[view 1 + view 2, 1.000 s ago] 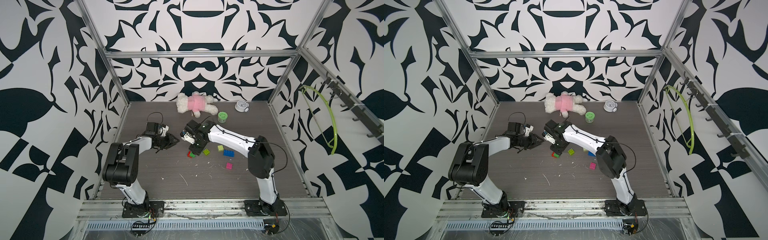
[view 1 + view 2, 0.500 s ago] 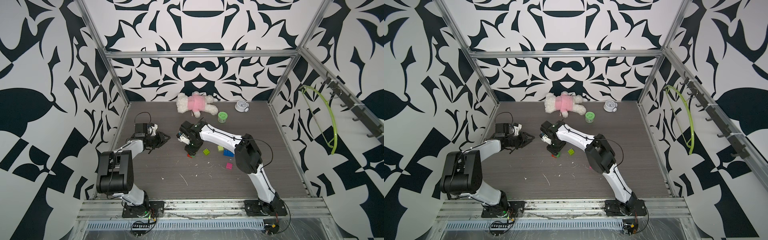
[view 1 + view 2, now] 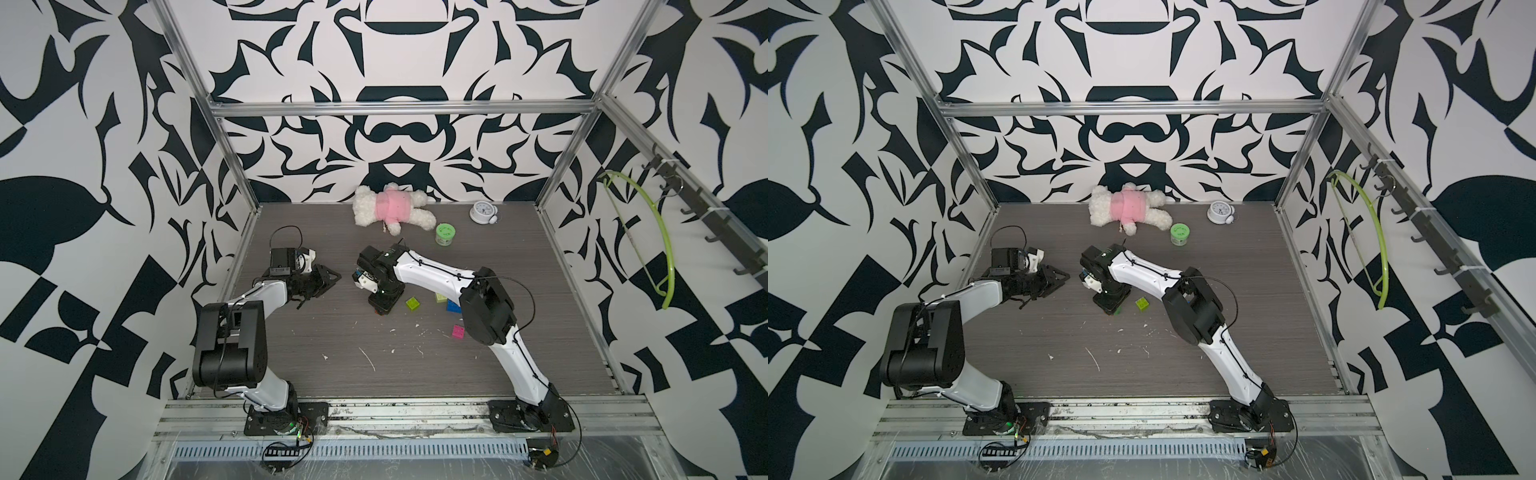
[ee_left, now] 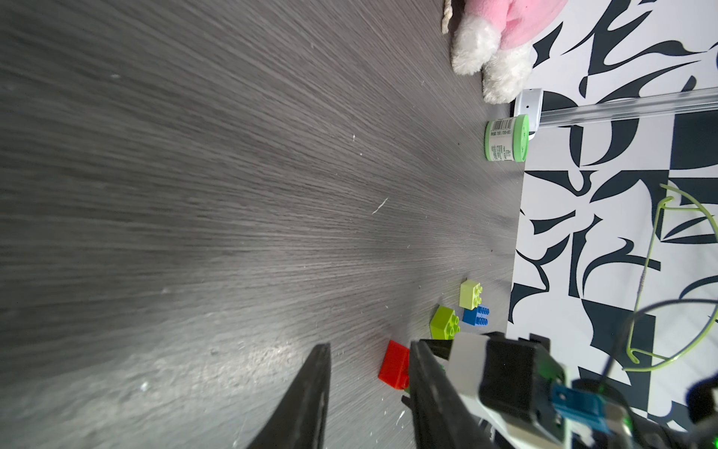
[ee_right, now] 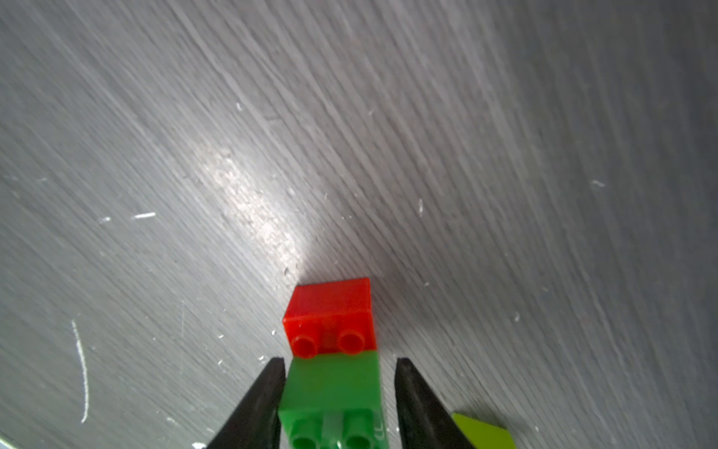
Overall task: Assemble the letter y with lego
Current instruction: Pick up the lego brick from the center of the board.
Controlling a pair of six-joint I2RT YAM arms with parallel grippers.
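**Right claw straddling the green brick, left one just hanging out**

The right claw (image 5: 340, 359) points down at the table (image 5: 505, 155) with a finger on each side of the green brick (image 5: 332, 385). One finger looks like it's touching the brick's side and the other has a sliver of a gap, so it's partly open and not clamped on.

The red brick (image 5: 330, 307) sits just past the fingertips, butted end to end against the green one. A lime brick (image 5: 481, 433) lies right beside the outside of one finger.

In a top view, a second lime brick (image 3: 441, 297), the blue brick (image 3: 454, 306) and the pink brick (image 3: 458, 331) lie loose farther right, by that arm's elbow.

The left claw (image 4: 371, 346) is off to the side of the right one, tips aimed its way. It's partly open with nothing between the fingers.
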